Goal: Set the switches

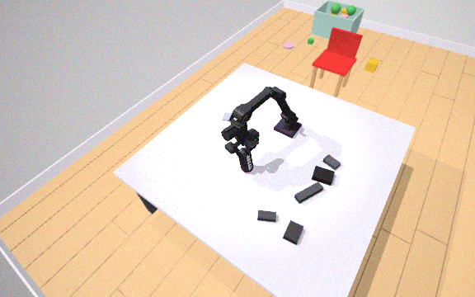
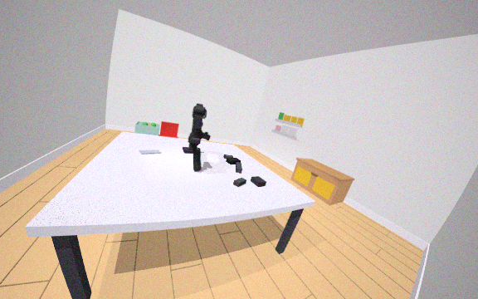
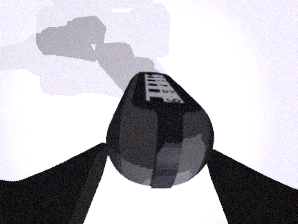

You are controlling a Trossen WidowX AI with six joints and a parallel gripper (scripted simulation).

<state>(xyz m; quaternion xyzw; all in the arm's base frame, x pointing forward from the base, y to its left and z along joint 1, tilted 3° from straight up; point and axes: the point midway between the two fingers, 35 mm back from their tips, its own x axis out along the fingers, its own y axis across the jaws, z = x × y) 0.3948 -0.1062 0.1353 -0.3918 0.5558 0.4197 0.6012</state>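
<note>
The dark grey controller unit (image 1: 246, 162) (image 2: 197, 160) (image 3: 140, 131) stands steeply on end between the fingers of my gripper (image 1: 242, 150) (image 3: 158, 152). The fingertips press on its two sides, so the gripper is shut on it. Its white label (image 1: 249, 162) (image 3: 161, 89) shows in the wrist view on the upper, far-leaning face, strongly foreshortened. A row of dark and light squares with numbers shows there, too slanted and blurred to read surely. The rocker switches are hidden. I cannot tell if the unit's lower end touches the bench.
Several dark blocks lie on the white bench (image 1: 171, 165), among them a thick block (image 1: 323, 175), a long bar (image 1: 308, 192), a small block (image 1: 266, 215) and a flat block (image 1: 293, 232). A pale panel (image 1: 227, 116) (image 2: 150, 152) lies behind the arm.
</note>
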